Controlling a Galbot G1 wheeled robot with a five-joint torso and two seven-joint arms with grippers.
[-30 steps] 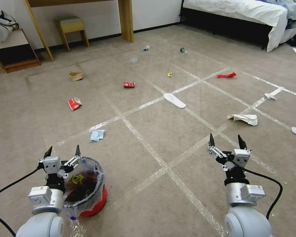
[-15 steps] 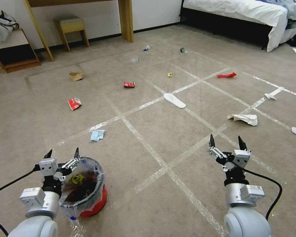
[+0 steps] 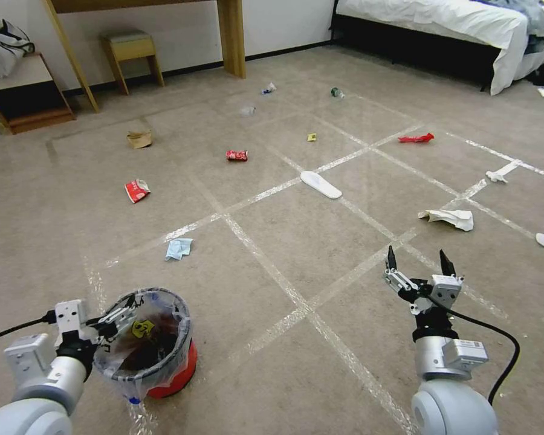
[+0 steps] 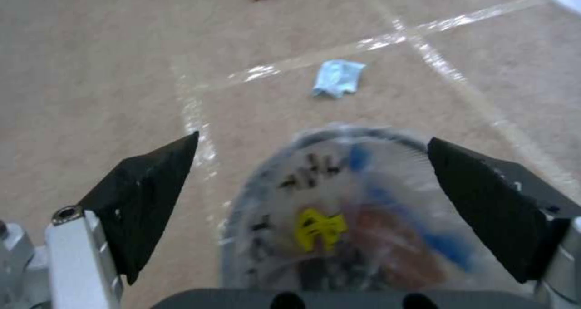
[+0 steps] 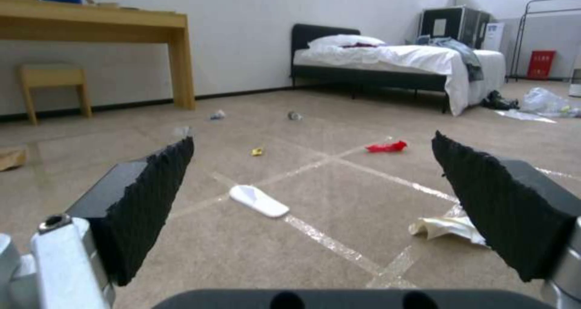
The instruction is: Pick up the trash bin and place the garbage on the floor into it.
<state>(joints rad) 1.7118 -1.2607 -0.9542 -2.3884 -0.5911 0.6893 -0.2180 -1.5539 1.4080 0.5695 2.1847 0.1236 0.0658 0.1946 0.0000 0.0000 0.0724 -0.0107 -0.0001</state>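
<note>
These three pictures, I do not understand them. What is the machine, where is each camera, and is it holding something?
It is a wheeled robot with two arms. The head view looks down at the floor; each wrist view looks out between that arm's gripper fingers. The left gripper is open at the rim of the red bin, not gripping it. The right gripper is open and holds nothing. Garbage lies scattered: a blue mask, a red can, white paper.

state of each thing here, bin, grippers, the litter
trash bin: upright on the floor, bag-lined
left gripper: open, at the bin's rim, not gripping
right gripper: open, empty, above the carpet
blue mask: crumpled on the floor
red can: crushed, lying on the floor
white paper: crumpled on the floor
</note>
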